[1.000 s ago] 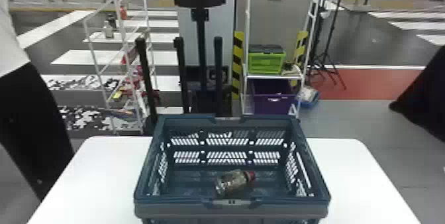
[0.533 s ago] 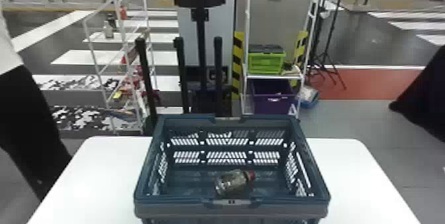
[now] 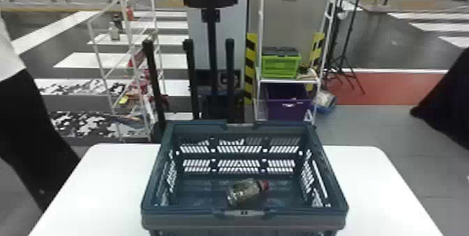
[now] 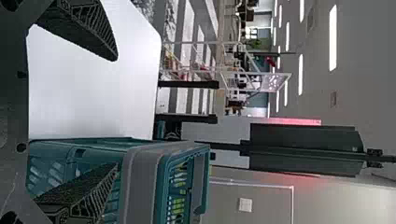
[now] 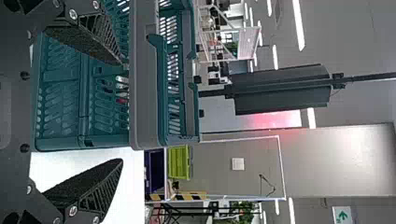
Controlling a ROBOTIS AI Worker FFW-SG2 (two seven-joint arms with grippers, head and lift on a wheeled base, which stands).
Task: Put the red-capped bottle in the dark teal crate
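Head view: one bottle (image 3: 244, 192), clear, red cap (image 3: 264, 184), lying on its side on the floor of a dark teal crate (image 3: 181, 220), about midway between left and right, closer to the near wall than the far one; cap end to the right. Crate upright on a white table (image 3: 377, 179). Placement, by judgement: done; the bottle rests wholly within the walls, and nothing grips it.

Left wrist view: one left gripper (image 4: 116, 112), fingers wide apart, empty, at the near left of the crate. Carries nothing toward the task.

Right wrist view: one right gripper (image 5: 122, 112), fingers likewise wide, empty, by the crate's near right. A spot of red shows through the slotted wall, probably the cap. Outstanding, by judgement: no further handling of the bottle; at most, both arms are to be parked clear of the crate.
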